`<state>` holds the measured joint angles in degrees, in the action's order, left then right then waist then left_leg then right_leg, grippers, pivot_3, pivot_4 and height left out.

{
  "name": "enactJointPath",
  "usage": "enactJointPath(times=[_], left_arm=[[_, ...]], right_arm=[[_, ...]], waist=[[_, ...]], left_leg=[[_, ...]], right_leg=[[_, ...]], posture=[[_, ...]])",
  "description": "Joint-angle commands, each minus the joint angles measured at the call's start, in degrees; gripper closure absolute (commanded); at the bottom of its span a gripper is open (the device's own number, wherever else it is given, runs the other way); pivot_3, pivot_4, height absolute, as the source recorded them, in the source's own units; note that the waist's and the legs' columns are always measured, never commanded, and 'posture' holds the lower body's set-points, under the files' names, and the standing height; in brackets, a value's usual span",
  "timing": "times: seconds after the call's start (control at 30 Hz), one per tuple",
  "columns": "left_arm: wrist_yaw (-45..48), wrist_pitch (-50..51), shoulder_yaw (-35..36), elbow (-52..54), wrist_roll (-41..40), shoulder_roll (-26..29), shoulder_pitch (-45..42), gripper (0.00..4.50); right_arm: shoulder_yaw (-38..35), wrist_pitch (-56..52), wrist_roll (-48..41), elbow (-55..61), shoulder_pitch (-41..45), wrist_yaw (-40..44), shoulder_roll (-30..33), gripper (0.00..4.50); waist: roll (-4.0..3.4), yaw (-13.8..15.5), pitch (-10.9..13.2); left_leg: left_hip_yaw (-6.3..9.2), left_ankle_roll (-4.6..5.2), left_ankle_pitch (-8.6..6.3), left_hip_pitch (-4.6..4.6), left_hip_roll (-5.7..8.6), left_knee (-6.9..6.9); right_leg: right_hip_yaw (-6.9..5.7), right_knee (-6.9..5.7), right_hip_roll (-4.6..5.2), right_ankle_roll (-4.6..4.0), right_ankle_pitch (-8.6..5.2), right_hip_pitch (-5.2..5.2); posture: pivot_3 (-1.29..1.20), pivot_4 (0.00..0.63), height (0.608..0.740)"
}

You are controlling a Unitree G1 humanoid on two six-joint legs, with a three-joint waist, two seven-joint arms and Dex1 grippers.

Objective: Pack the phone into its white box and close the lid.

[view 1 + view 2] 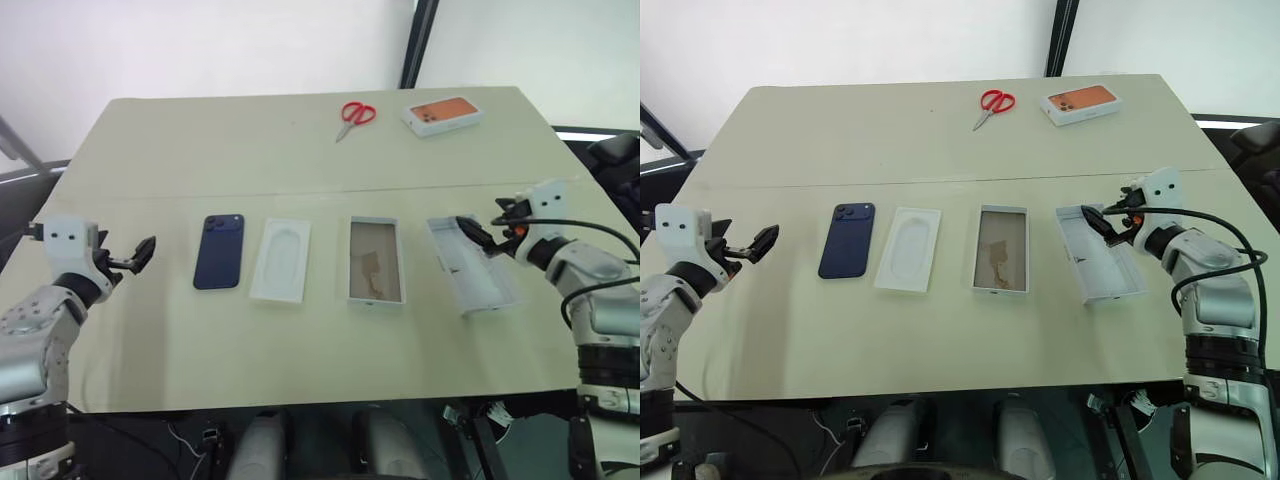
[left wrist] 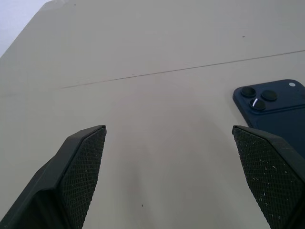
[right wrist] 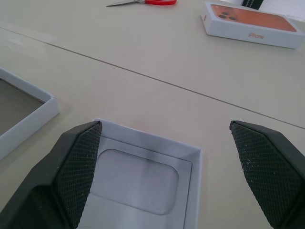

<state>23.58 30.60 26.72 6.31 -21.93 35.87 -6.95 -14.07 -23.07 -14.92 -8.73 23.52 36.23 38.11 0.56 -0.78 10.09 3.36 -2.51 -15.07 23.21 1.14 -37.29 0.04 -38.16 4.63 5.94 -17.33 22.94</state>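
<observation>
The dark navy phone (image 1: 219,251) lies back-up on the table, camera cluster at its far end. To its right sits the white box (image 1: 376,260), open, with a brownish floor. Further right the lid (image 1: 470,266) lies inside-up, showing its whitish-grey inner face (image 3: 143,181). My left gripper (image 1: 146,249) hovers open left of the phone, whose camera corner (image 2: 267,95) shows past one fingertip. Over the lid's far end my right gripper (image 1: 478,234) hangs open, nothing between its fingers.
A white moulded insert (image 1: 281,260) with an oval recess lies between phone and box. Red-handled scissors (image 1: 355,117) and a white box with an orange phone picture (image 1: 443,114) rest at the table's far side. A seam (image 1: 300,192) crosses the tabletop.
</observation>
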Motion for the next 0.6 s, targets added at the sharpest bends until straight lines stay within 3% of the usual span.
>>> enactJointPath(times=[0.03,0.43,0.6], left_arm=[[-0.31,-1.06,1.81,0.99,-0.48,0.47,-0.56,0.06],[-1.74,-0.02,1.25,4.61,-1.25,-1.33,0.49,0.06],[-2.50,0.84,-0.88,7.74,-2.23,-3.61,0.04,0.06]], right_arm=[[0.00,0.69,-0.71,1.80,1.91,0.25,0.10,0.00],[2.80,2.00,-0.13,0.11,4.09,0.87,-1.53,0.00],[4.10,0.58,-1.79,4.34,5.16,1.64,-2.44,0.00]], waist=[[0.00,0.01,0.00],[0.00,0.01,0.00],[0.00,0.02,0.00]], left_leg=[[0.00,0.00,0.00,0.00,0.00,0.00],[0.00,0.00,0.00,0.00,0.00,-0.01],[0.01,0.00,0.00,0.00,0.00,-0.01]], right_leg=[[0.00,0.00,0.00,0.00,0.00,0.00],[0.00,0.00,0.01,0.00,0.00,0.00],[0.00,0.00,0.01,0.00,0.00,0.00]], posture=[[0.00,0.150,0.740],[0.00,0.150,0.740],[0.00,0.150,0.740]])
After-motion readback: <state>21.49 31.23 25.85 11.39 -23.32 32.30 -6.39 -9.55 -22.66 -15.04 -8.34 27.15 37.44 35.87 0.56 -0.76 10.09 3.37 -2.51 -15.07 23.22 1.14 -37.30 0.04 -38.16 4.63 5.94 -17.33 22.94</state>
